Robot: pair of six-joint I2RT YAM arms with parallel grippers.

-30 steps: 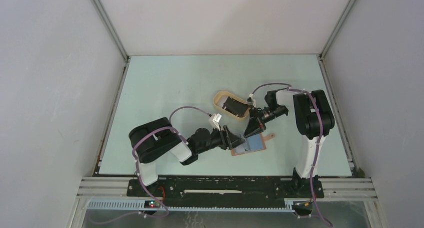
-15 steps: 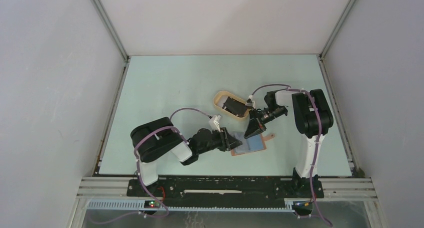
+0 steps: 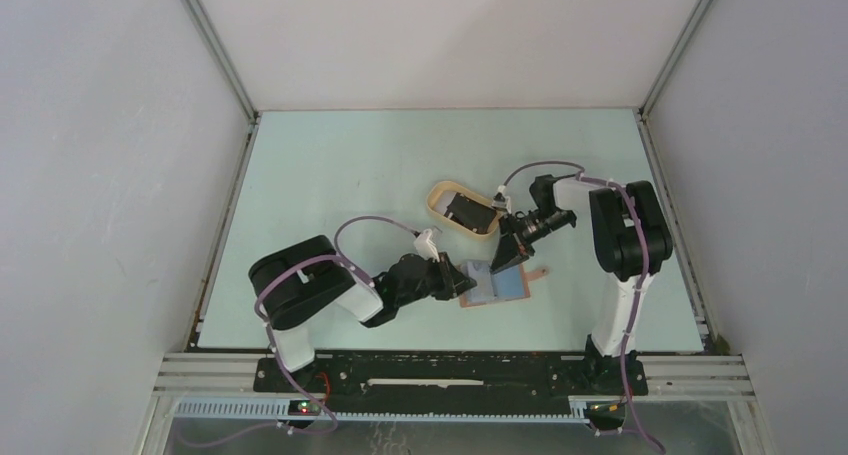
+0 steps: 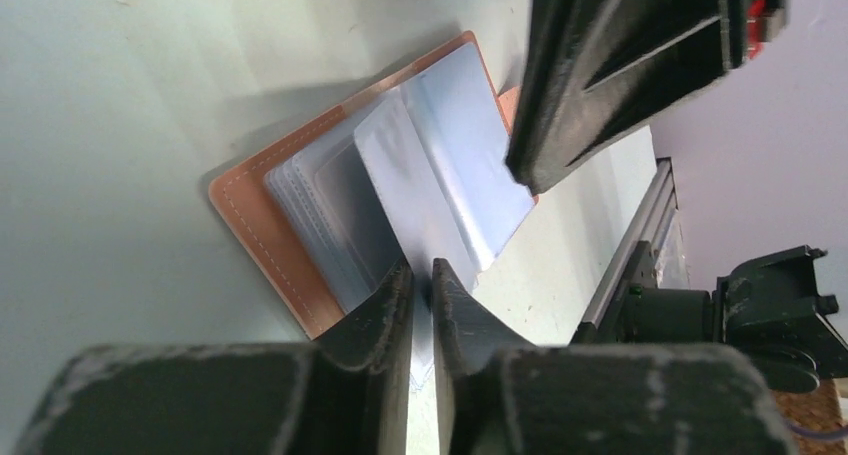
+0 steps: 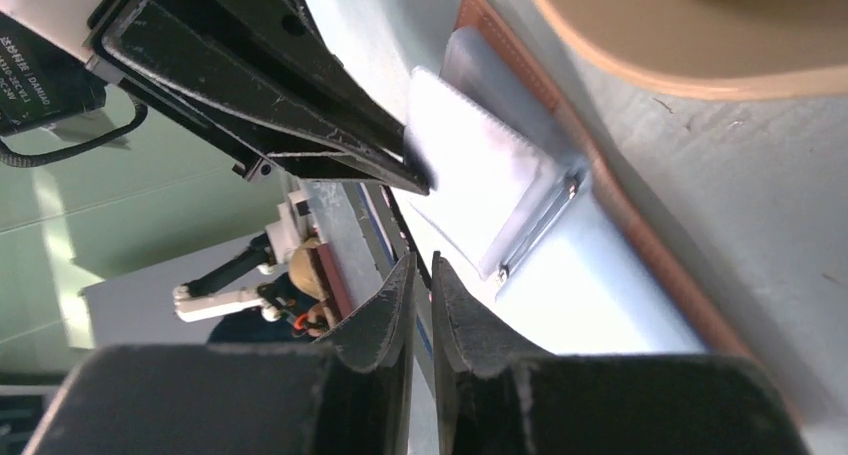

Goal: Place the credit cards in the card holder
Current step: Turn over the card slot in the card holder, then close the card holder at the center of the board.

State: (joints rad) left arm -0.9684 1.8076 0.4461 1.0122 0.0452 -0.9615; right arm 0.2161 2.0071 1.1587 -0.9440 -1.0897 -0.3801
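Slippage threatens: left end effector [image 4: 421,270], nearly shut, pinches wallet [image 4: 250,210] leaf [image 4: 440,175]; right end effector [image 5: 421,263], near-shut, contents unclear, crowds it; collision could tear leaf free.

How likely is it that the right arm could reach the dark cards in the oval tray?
Probably yes. The right gripper sits at the card holder, beside the oval tray, and nothing stands between it and the dark cards. Its jaws look shut, so they would need opening.
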